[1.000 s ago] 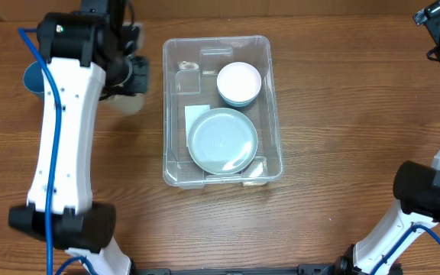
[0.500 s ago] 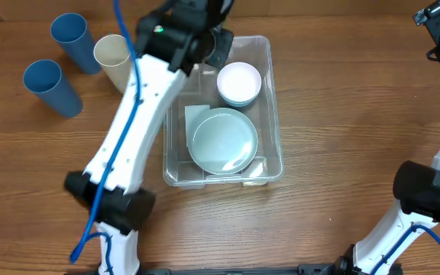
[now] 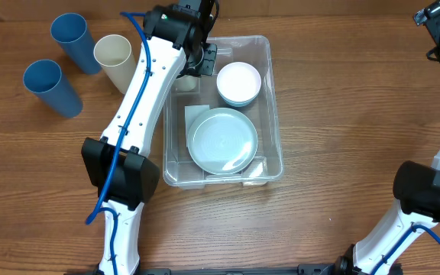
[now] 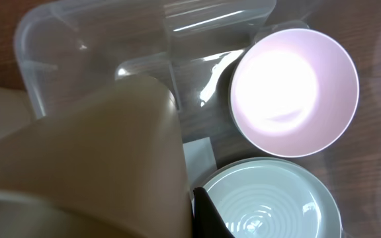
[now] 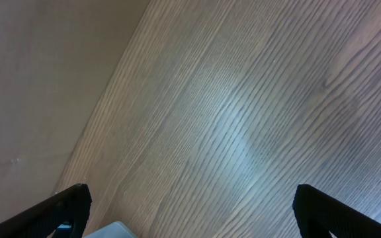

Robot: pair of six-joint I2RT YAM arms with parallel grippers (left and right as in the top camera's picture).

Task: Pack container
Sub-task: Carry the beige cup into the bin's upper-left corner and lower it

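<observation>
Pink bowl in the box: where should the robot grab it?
By its rim, from straight above, one finger inside and one outside. The pink bowl sits mouth up, and the container walls block any sideways approach.

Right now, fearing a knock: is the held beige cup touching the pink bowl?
Apart: the left wrist view shows container floor between cup and bowl.

Left pincer point(image 3: 195, 65) clamped, right pincer point(image 5: 190, 215) spread wide.
</observation>
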